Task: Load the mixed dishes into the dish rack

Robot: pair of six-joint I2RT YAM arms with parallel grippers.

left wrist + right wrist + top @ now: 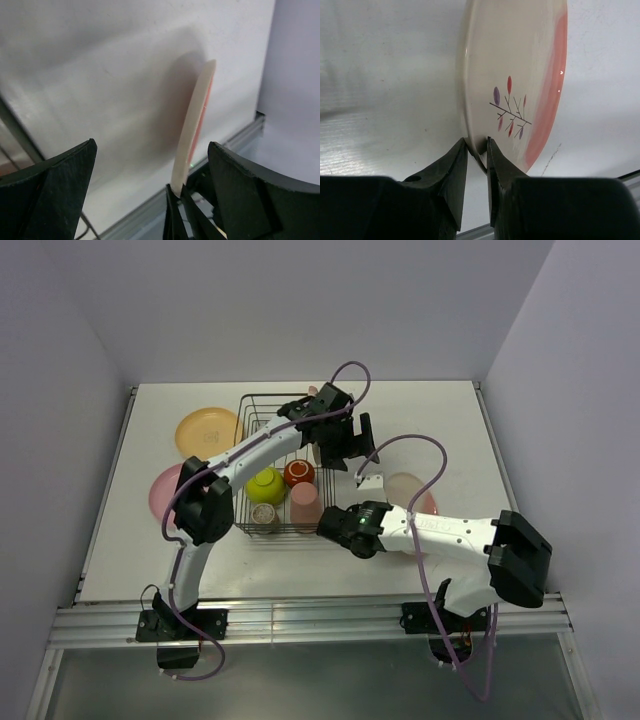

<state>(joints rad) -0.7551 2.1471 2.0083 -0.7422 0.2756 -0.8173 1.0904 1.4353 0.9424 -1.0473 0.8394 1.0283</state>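
My right gripper [476,141] is shut on the lower rim of the cream-pink plate with the twig drawing [515,60] and holds it upright. In the left wrist view the same plate [197,120] shows edge-on between the wide-open fingers of my left gripper [152,145], which do not touch it. Both grippers meet just right of the dish rack [262,397]. The rack holds the lime-green bowl [266,484], red-brown mug [299,473], salmon-pink cup [306,503] and grey-beige cup [265,517].
An orange-yellow plate [207,430] lies on the table left of the rack. A pink plate [163,492] lies nearer, partly under the left arm. The pink-and-cream plate [410,488] is right of the rack, held in the right gripper. Walls close three sides.
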